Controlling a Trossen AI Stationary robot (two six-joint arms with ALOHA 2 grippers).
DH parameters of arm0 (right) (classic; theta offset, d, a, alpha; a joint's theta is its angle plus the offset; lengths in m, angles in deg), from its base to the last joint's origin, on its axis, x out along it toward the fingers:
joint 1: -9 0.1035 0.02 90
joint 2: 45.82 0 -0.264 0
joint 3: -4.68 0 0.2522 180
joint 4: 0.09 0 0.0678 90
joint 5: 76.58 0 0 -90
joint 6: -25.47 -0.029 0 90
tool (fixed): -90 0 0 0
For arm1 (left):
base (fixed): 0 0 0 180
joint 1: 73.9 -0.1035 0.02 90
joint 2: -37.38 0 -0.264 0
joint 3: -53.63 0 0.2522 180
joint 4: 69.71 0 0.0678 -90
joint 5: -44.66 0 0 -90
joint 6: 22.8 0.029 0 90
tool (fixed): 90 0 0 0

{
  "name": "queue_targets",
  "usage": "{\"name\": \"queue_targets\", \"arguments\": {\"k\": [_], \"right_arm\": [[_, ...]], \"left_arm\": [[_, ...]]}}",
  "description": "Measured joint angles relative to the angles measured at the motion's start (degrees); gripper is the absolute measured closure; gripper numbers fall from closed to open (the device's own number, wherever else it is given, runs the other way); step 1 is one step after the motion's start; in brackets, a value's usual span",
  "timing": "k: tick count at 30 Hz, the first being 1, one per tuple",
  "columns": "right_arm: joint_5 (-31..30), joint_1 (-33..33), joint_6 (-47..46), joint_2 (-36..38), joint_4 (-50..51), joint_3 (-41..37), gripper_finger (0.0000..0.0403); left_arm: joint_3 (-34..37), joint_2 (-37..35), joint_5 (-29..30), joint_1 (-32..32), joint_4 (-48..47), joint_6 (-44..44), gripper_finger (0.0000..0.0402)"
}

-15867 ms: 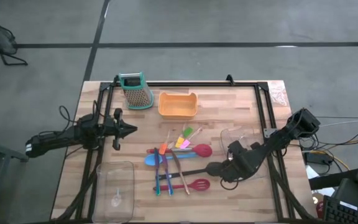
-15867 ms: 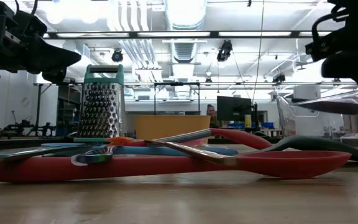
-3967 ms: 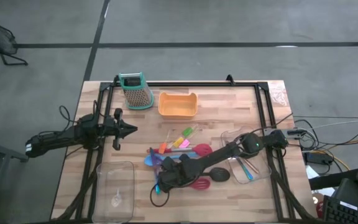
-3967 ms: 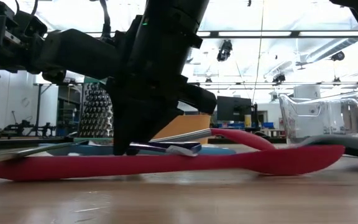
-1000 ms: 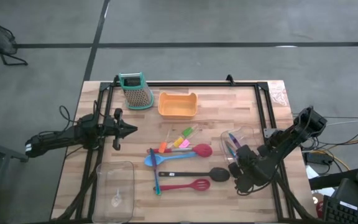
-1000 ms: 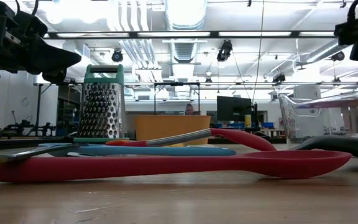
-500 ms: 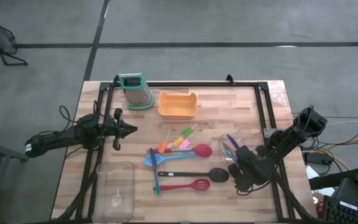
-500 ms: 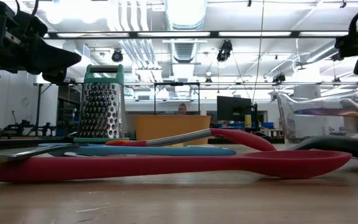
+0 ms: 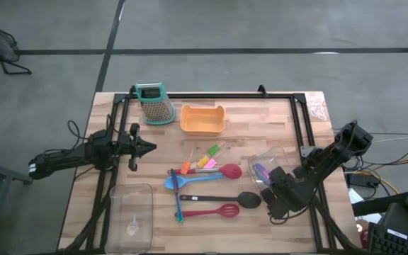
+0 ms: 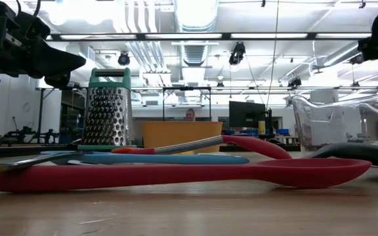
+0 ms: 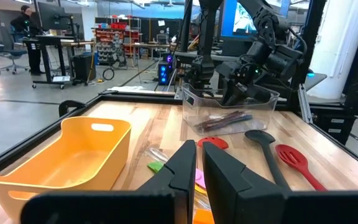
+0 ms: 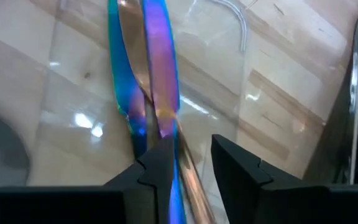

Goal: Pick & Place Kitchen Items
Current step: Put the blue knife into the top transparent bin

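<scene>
A red spoon [image 9: 222,171], a blue spoon [image 9: 179,180], a black spoon [image 9: 239,198] and a red slotted spatula [image 9: 218,210] lie flat at the table's middle. Tiny coloured pieces [image 9: 207,159] lie just beyond them. Shiny blue-purple cutlery [image 12: 157,74] lies inside the clear bin [image 9: 278,154] at the right. My right gripper [image 12: 193,163] hovers over that bin, slightly open. One cutlery handle runs under the gap between its fingers, and I cannot tell whether they touch it. My left gripper [image 9: 147,147] waits shut at the left, above the table.
A teal-topped grater [image 9: 154,104] and an orange tray [image 9: 202,119] stand at the far side. A second clear bin [image 9: 132,212] sits at the near left. A black frame rail [image 9: 211,95] runs along the table's far edge and down its sides.
My right gripper has shifted a little toward the table's left over the right bin. The cutlery in that bin has settled a little lower and nearer.
</scene>
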Motion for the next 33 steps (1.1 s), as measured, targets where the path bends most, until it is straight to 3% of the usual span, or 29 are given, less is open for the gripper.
{"name": "queue_targets", "arguments": {"k": [7,13,22,30,33], "right_arm": [[-1.8,-0.3,-0.1,0.2,5.1,6.6,0.0304],[-6.0,-2.4,2.4,0.1,3.2,13.5,0.0328],[-6.2,-10.0,18.6,-7.5,-12.5,26.4,0.0353],[-6.1,-15.0,38.0,-17.0,-34.5,36.6,0.0377],[-5.9,-17.2,40.3,-21.6,-35.6,41.5,0.0384]], "left_arm": [[0.0,0.0,0.0,0.0,0.0,0.0,0.0367],[0.0,0.0,0.0,0.0,0.0,0.0,0.0367],[0.0,0.0,0.0,0.0,0.0,0.0,0.0367],[0.0,0.0,0.0,0.0,0.0,0.0,0.0367],[0.0,0.0,0.0,0.0,0.0,0.0,0.0367]]}}
